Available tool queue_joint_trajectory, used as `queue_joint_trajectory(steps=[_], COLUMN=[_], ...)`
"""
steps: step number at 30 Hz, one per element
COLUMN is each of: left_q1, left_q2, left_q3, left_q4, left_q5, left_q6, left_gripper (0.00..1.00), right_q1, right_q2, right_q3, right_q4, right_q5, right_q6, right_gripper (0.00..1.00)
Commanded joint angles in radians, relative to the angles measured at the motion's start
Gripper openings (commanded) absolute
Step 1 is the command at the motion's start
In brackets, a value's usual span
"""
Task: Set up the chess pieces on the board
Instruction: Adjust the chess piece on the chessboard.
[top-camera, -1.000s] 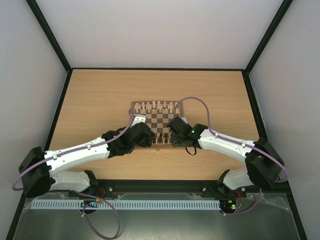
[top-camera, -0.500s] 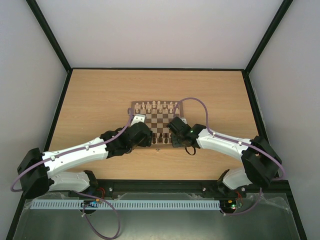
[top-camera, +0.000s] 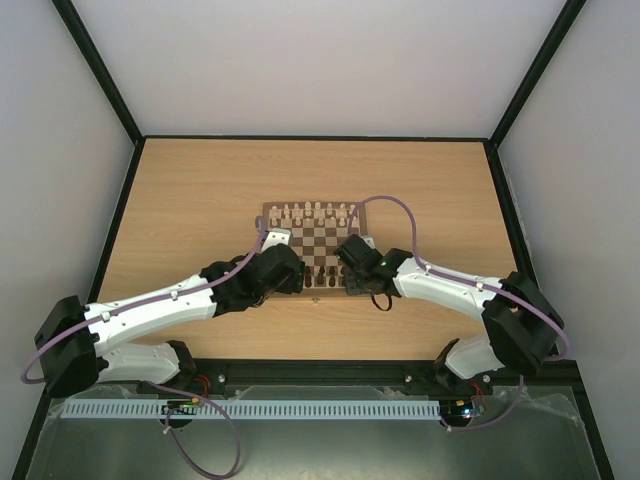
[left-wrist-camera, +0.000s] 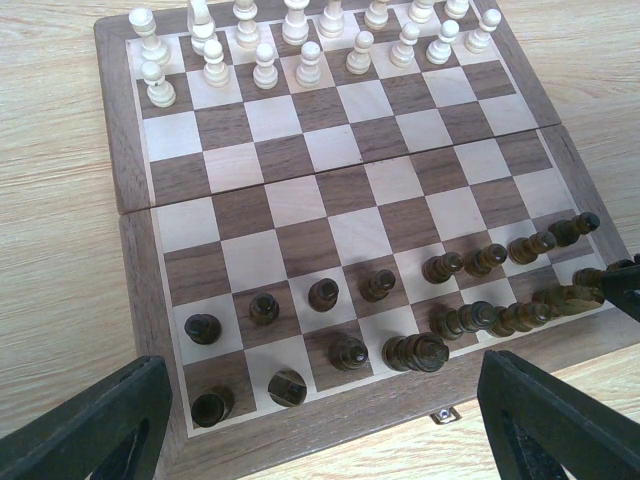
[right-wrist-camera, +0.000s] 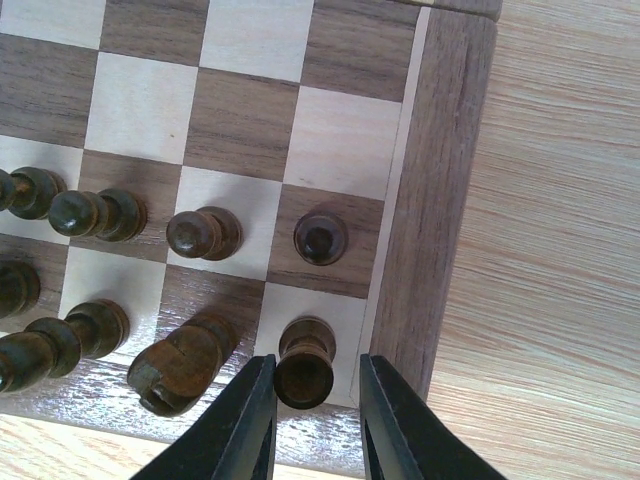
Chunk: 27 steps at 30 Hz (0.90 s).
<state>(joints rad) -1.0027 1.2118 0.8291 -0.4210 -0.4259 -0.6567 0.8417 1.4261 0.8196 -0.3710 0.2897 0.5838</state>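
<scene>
The board (top-camera: 274, 212) lies mid-table, with cream pieces along its far rows. Dark brown chess pieces (left-wrist-camera: 323, 293) stand on its two near rows. My right gripper (right-wrist-camera: 315, 385) is open, its fingers (right-wrist-camera: 245, 420) on either side of a dark rook (right-wrist-camera: 304, 362) that stands on the near right corner square. The left finger touches the rook and the right finger stands clear. A dark knight (right-wrist-camera: 182, 362) stands beside it. My left gripper (left-wrist-camera: 320, 425) is wide open and empty above the board's near left edge.
The board's metal clasp (left-wrist-camera: 443, 414) shows at its near edge. Both arms (top-camera: 160, 305) reach in from the near edge and meet over the board's near side. Bare wooden table (top-camera: 180, 200) surrounds the board, and black frame rails run along the table's sides.
The right arm has drawn in slightly toward the left. The left arm and the pieces have hardly moved.
</scene>
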Motion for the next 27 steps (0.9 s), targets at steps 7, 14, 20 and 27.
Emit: queue_joint_trajectory(steps=[7,14,20,27], left_q1=[0.008,0.01,0.016,0.021], left_q2=[0.002,-0.011,-0.035,-0.074], left_q3=[-0.004,0.005,0.007,-0.007], left_q4=[-0.006,-0.015,-0.027,-0.048], left_q5=[-0.01,-0.017,-0.029,-0.05], left_q6=[-0.002,-0.008,-0.017,-0.034], left_gripper=[0.87,0.87,0.9,0.99], right_q1=[-0.006,-0.006,-0.006,-0.006], right_q2=[-0.035,-0.119,-0.188,-0.213], right_q3=[-0.013,-0.011,-0.017,-0.015], right_q4=[-0.003,-0.03,-0.037,-0.039], right_q5=[0.007,0.002,-0.013,-0.033], right_q6=[-0.02,-0.027,-0.032,-0.033], right_gripper=[0.25,0.29,0.38,0.59])
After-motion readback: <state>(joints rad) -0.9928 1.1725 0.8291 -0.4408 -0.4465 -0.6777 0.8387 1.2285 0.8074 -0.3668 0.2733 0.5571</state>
